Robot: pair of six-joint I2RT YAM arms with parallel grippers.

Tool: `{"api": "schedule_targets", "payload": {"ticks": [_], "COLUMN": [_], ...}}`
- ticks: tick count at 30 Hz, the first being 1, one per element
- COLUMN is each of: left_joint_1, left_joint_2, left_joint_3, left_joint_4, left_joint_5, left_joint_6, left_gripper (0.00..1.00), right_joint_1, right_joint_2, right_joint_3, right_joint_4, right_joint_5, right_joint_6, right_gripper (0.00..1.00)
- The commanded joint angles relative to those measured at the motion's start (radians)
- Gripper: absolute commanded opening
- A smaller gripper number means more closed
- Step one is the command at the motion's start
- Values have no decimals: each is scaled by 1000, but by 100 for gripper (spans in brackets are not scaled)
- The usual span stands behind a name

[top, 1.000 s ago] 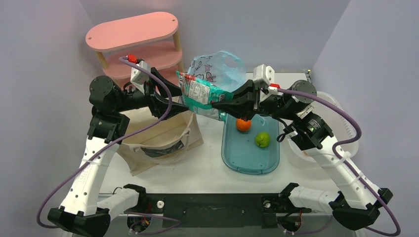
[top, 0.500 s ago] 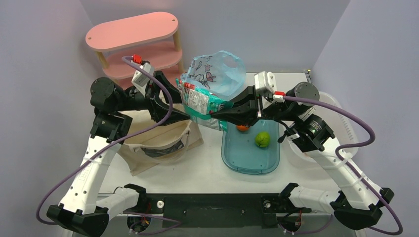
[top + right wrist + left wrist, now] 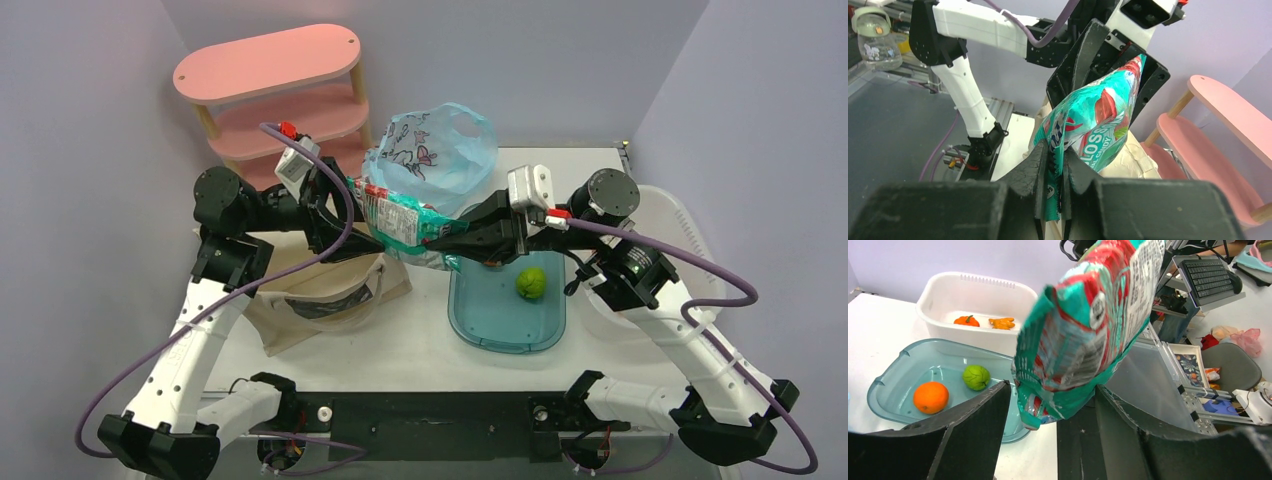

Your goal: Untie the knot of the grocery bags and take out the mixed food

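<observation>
One snack packet (image 3: 405,222), two fruits (image 3: 930,396)

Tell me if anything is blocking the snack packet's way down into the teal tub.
Nothing visible blocks it. The right gripper pinches the snack packet in the air, beside the teal tub. The left gripper stands open around the packet's other end. The tub holds only the orange fruit and green fruit, with bare floor nearer the arms.
</observation>
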Motion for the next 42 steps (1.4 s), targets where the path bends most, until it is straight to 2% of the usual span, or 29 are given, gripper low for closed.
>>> {"api": "schedule_targets", "payload": {"ticks": [1,5,7,9,11,13,15,16,17,18,19,20,21,22,23,24,25,26,27,28,30,31,32,37,42], "left_joint_1": [-6,-8,-8,-4,21,70,126,161,176,205,219,245,258,281,287,318,322,325,324,324,322,320,317,255,173], "left_joint_2": [-12,-29,-36,-42,-52,-69,-77,-78,-80,-79,-75,-71,-57,-49,-33,-24,-5,5,24,36,63,74,76,83,106], "left_joint_3": [14,39,61,84,89,60,33,34,39,44,61,78,126,157,231,271,347,377,420,436,461,462,458,361,201], "left_joint_4": [74,60,37,-24,-63,15,100,100,98,94,85,26,-26,-190,-290,-512,-620,-793,-856,-941,-1009,-1022,-1020,-945,-750], "left_joint_5": [32,39,44,64,80,78,45,30,-1,-14,-38,-48,-65,-77,-120,-155,-267,-329,-477,-549,-837,-892,-990,-1256,-1568], "left_joint_6": [-23,-10,-2,38,79,15,-88,-107,-110,-107,-87,-67,19,89,266,369,581,670,814,871,1026,1112,1146,1382,1460], "left_gripper": [60,60,54,40,7,0,0,0,0,0,0,0,0,0,0,0,0,0,0,0,0,0,0,0,0], "right_joint_1": [19,20,5,-33,-92,-140,-163,-165,-168,-171,-172,-178,-181,-193,-198,-210,-215,-225,-227,-232,-234,-234,-235,-235,-235], "right_joint_2": [-16,-12,-8,-2,5,12,8,5,-2,-6,-8,-10,-11,-11,-13,-15,-18,-20,-24,-26,-30,-32,-33,-25,-4], "right_joint_3": [20,15,7,-6,-20,-36,-46,-50,-63,-69,-78,-82,-85,-88,-91,-93,-97,-98,-103,-105,-114,-120,-123,-137,-136], "right_joint_4": [2,-14,-13,-9,16,70,103,104,106,105,104,102,96,92,84,80,74,72,69,67,65,64,64,62,63], "right_joint_5": [-37,-22,7,38,48,52,62,82,94,113,123,148,159,179,196,202,213,216,224,228,237,244,248,277,280], "right_joint_6": [-115,-125,-124,-114,-68,6,32,31,30,31,34,46,52,56,57,57,57,57,57,74,80,79,80,83,97], "right_gripper": [0,0,0,0,0,0,0,4,24,36,55,63,77,80,83,83,84,84,85,85,86,86,86,86,86]}}
